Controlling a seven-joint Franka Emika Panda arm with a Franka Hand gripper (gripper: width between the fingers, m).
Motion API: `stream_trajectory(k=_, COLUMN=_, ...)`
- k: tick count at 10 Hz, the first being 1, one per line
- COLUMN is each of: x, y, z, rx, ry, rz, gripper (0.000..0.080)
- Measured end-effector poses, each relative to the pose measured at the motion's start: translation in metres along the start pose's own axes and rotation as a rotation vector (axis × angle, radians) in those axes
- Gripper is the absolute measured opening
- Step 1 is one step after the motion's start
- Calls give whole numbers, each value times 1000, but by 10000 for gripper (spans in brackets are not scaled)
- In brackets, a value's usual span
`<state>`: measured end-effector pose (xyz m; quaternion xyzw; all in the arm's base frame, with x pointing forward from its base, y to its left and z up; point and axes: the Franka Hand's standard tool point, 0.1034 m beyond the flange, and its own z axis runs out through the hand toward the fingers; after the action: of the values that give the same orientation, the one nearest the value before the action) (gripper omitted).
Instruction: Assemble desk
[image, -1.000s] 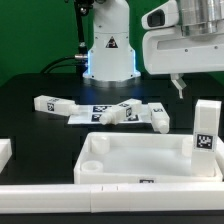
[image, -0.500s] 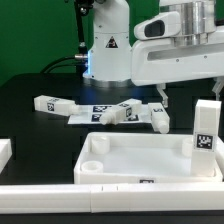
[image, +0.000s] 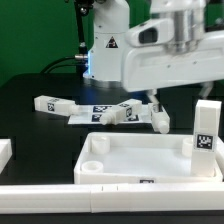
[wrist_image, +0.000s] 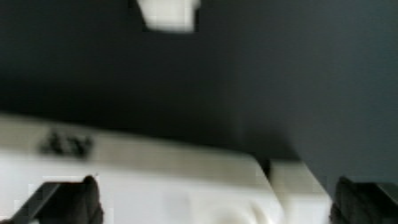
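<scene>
Gripper (wrist_image: 214, 205) has swung toward the exterior view's left and dropped, jaws spread wide, empty, above the loose legs (image: 110, 112) piled far-centre. Tabletop (image: 88, 168) lies near; upright leg (image: 205, 125) stands at its right corner.

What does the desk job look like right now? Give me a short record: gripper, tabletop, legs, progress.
gripper: open, nothing gripped, hanging over the leg cluster
tabletop: lying flat at the front, rim up
corner sockets: three empty
leg cluster: lying loose behind the tabletop
lone leg: lying apart, toward the exterior view's left
upright leg: standing on the exterior view's right, tag facing the camera
progress: one leg seen fitted in a socket
</scene>
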<state>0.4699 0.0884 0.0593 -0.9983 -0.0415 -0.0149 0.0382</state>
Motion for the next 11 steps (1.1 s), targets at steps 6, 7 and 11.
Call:
stream_trajectory(k=6, x=-29, y=15, z=21, rx=-43, ry=29, rz=44, gripper=649)
stream_trajectory(k=7, x=-42, y=8, z=34, rx=-43, ry=-7, rz=58, gripper=649)
stream_trajectory(k=11, x=-51, y=0, z=49, rx=-49, ry=-18, rz=80, gripper=649)
